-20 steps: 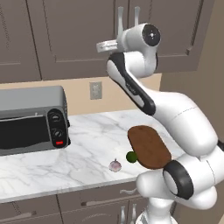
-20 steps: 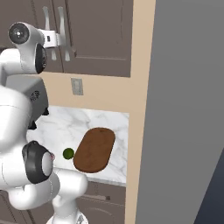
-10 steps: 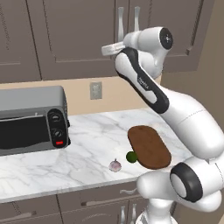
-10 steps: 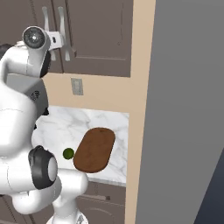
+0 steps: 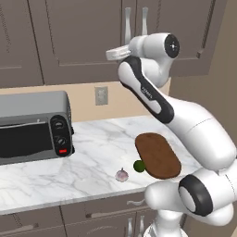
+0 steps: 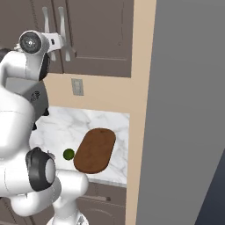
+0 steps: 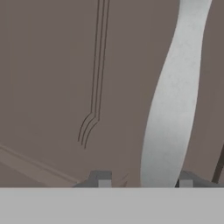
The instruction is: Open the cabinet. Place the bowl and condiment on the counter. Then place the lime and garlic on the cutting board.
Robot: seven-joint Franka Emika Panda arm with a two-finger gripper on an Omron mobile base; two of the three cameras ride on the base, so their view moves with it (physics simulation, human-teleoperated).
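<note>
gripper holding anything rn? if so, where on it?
The gripper straddles the cabinet's silver bar handle, near its lower end. Whether the fingers actually clamp it cannot be told.

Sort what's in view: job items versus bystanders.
Job: cabinet, its handle between the tool fingers, counter, cutting board, lime, garlic.
Bystanders: toaster oven, wall outlet, lower drawers.

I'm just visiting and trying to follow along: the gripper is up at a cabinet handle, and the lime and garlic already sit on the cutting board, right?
Not quite. The gripper is indeed up at a cabinet handle, but the lime and garlic are not on the cutting board. The left base view shows both lying on the counter beside the board.
</note>
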